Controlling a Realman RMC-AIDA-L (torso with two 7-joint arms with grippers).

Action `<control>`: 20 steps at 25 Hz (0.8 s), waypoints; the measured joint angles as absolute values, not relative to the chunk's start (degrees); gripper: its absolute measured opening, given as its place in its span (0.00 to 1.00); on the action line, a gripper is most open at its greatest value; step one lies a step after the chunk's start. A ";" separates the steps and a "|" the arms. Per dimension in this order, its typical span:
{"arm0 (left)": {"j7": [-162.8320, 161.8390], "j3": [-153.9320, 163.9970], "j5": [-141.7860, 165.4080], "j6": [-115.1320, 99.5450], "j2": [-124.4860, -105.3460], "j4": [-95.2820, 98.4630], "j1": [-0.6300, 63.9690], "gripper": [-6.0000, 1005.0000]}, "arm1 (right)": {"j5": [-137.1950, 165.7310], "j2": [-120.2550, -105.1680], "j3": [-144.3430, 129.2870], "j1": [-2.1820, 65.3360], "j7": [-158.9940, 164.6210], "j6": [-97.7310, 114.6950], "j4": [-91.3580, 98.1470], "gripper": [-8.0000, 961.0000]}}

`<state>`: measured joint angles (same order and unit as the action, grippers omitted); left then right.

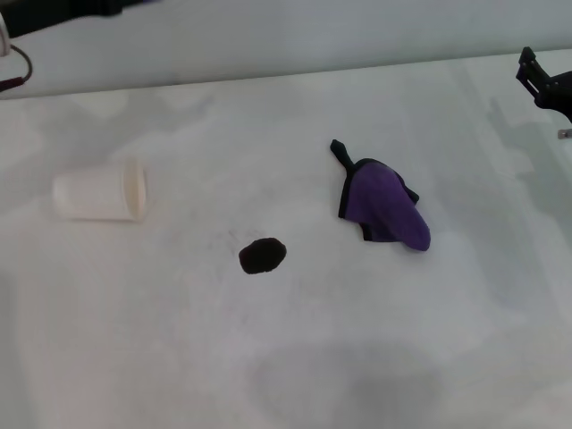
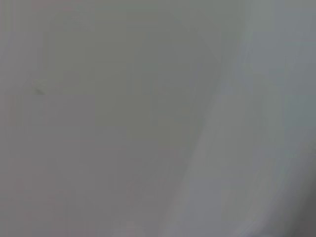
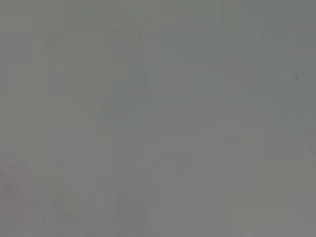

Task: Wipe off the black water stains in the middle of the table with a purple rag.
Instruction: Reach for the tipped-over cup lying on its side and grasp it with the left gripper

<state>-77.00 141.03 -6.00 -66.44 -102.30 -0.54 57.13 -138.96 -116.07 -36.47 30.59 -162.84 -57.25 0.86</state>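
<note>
The black water stain (image 1: 262, 256) is a small oval blotch near the middle of the white table (image 1: 295, 357). The purple rag (image 1: 386, 207) lies crumpled to the right of the stain and a little farther back, about a rag's width from it. Its black corner tail (image 1: 340, 152) points toward the back. My right gripper (image 1: 527, 67) hovers at the far right edge, well behind and to the right of the rag, open and empty. Only part of my left arm (image 1: 54, 13) shows at the top left; its gripper is out of view. Both wrist views show only blank grey surface.
A translucent whitish cup (image 1: 100, 190) lies on its side at the left of the table, its mouth facing right, well away from the stain. The table's back edge (image 1: 268, 76) meets a pale wall.
</note>
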 joint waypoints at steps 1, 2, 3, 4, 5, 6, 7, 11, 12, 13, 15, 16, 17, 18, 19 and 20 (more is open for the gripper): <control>-77.86 142.41 -3.83 -68.22 -102.18 -2.76 58.56 0.89 | -138.96 -116.04 -36.47 30.58 -162.84 -57.22 0.86 0.88; -78.91 144.95 -1.94 -70.54 -102.14 -5.36 60.32 0.89 | -138.96 -116.02 -36.47 30.58 -162.84 -57.20 0.88 0.88; -79.55 147.94 -0.83 -72.35 -102.16 -7.56 61.69 0.89 | -138.97 -116.00 -36.47 30.56 -162.83 -57.16 0.88 0.88; -79.97 152.57 -0.66 -74.38 -102.55 -10.20 63.01 0.89 | -139.00 -115.97 -36.45 30.53 -162.75 -57.09 0.88 0.88; -80.23 157.72 -0.48 -76.65 -103.31 -13.50 64.49 0.89 | -139.02 -115.95 -36.44 30.51 -162.62 -57.01 0.88 0.88; -80.10 160.74 0.07 -78.30 -104.29 -16.42 65.70 0.89 | -139.04 -115.95 -36.42 30.49 -162.50 -56.90 0.88 0.88; -79.63 162.93 1.56 -80.09 -105.67 -20.24 67.17 0.89 | -139.06 -115.94 -36.41 30.48 -162.44 -56.84 0.89 0.88; -75.98 164.21 11.42 -86.45 -111.28 -35.69 72.88 0.89 | -139.06 -115.93 -36.35 30.48 -162.40 -56.75 0.94 0.88; -75.06 164.11 14.13 -87.16 -112.65 -38.88 74.21 0.89 | -139.08 -115.94 -36.33 30.48 -162.35 -56.74 0.92 0.88; -74.30 164.02 16.00 -87.52 -113.70 -41.08 75.21 0.88 | -139.09 -116.00 -36.30 30.48 -162.25 -56.74 0.91 0.88; -72.24 163.87 20.54 -88.00 -116.33 -45.85 77.29 0.88 | -139.12 -116.07 -36.29 30.49 -161.37 -56.76 0.84 0.88; -71.39 163.81 22.14 -88.19 -117.33 -47.67 78.13 0.88 | -139.15 -116.08 -36.29 30.50 -160.61 -56.83 0.75 0.88; -70.59 163.77 23.77 -88.43 -118.12 -49.08 78.79 0.88 | -139.15 -116.08 -36.29 30.50 -159.73 -56.96 0.57 0.88; -70.16 163.75 25.02 -88.74 -118.49 -49.64 79.24 0.88 | -139.15 -116.10 -36.29 30.50 -158.90 -57.19 0.38 0.88; -69.82 163.73 26.12 -89.00 -118.77 -50.00 79.61 0.88 | -139.15 -116.12 -36.29 30.50 -158.41 -57.30 0.27 0.88; -69.58 163.67 27.69 -89.50 -118.89 -49.97 79.87 0.88 | -139.14 -116.14 -36.29 30.50 -158.15 -57.34 0.20 0.88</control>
<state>-69.58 163.67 27.69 -89.50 -118.89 -49.97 79.87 -139.14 -116.14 -36.29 30.50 -158.15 -57.34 0.20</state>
